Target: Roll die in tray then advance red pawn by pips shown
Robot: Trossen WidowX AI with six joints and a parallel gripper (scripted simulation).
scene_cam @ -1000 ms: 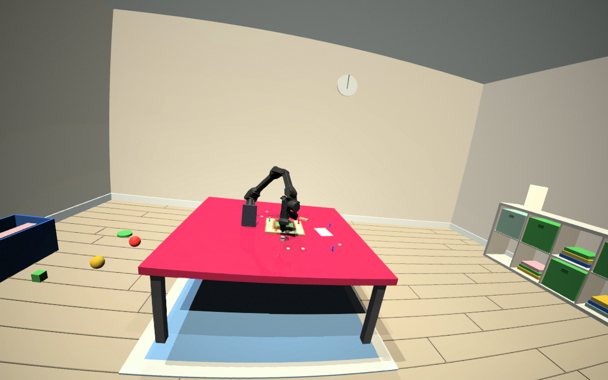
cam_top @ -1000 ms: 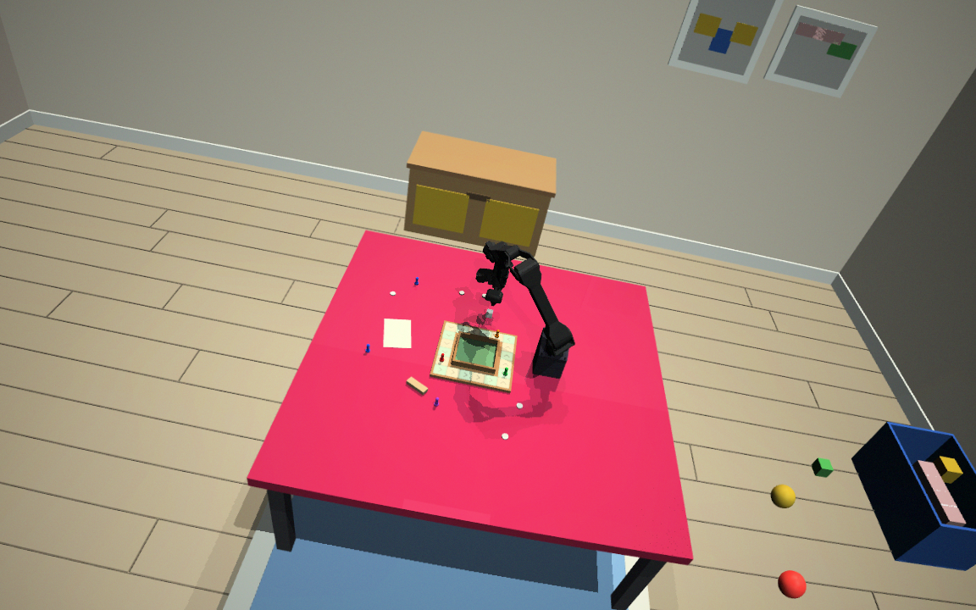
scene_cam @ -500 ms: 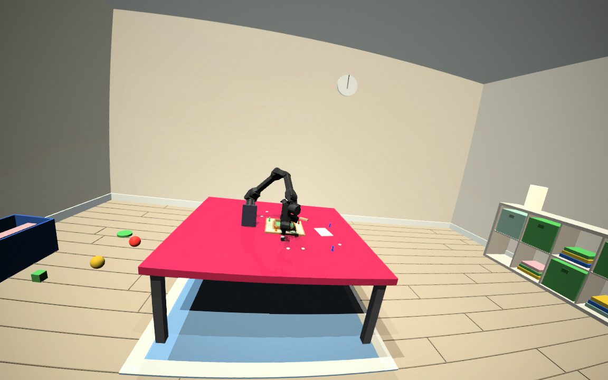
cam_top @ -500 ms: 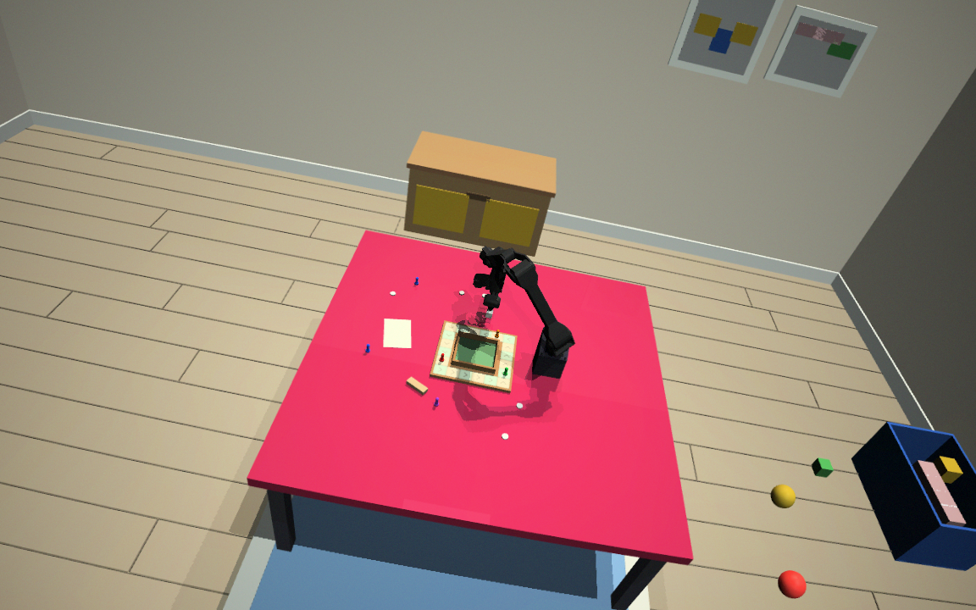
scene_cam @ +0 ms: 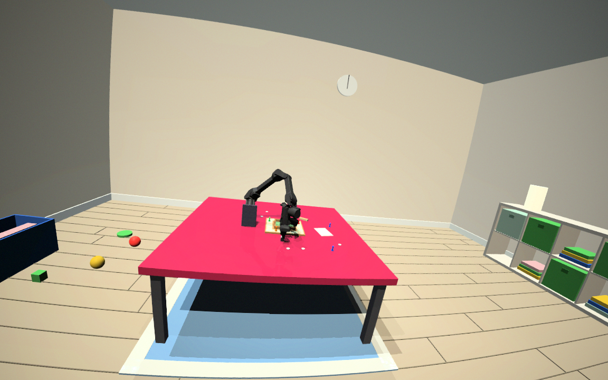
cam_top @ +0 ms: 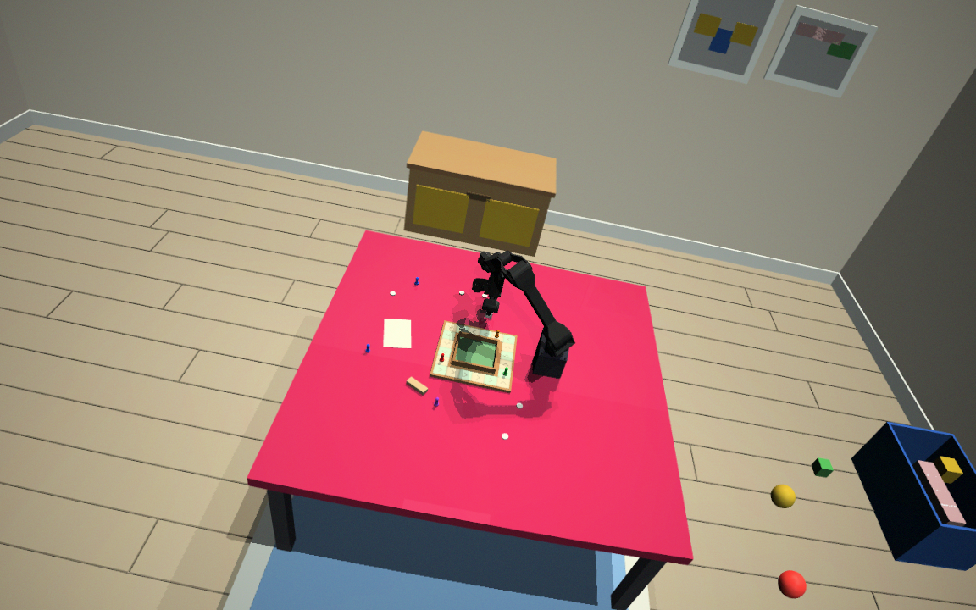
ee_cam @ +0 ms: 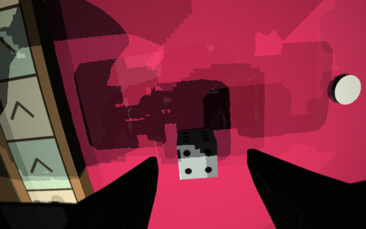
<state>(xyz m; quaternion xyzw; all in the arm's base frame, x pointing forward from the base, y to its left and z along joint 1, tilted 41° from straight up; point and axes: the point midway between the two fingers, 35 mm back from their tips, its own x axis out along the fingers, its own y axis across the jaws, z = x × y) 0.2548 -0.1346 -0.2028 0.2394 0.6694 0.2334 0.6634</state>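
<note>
My gripper (cam_top: pixel 486 312) (scene_cam: pixel 284 239) (ee_cam: pixel 202 159) is open, low over the table beside the board. The white die (ee_cam: pixel 198 166) lies on the table between the fingertip lines in the wrist view, with a gap on each side. A four-pip face points towards the wrist camera and a darker six-pip face shows beyond it. The gripper hides the die in the top and exterior views. The red pawn (cam_top: pixel 441 357) stands on the left side of the board (cam_top: pixel 468 380) (ee_cam: pixel 27 125). The tray (cam_top: pixel 474 368), with a green floor and wooden walls, sits in the board's middle; no die is visible in it.
An orange pawn (cam_top: pixel 496 334) and a green pawn (cam_top: pixel 505 371) stand on the board. A white disc (ee_cam: pixel 347 90) lies right of the die. Blue pawns (cam_top: pixel 416 281) (cam_top: pixel 367 348), a purple pawn (cam_top: pixel 436 402), a wooden block (cam_top: pixel 416 385) and a paper sheet (cam_top: pixel 396 334) (scene_cam: pixel 323 231) are around the board.
</note>
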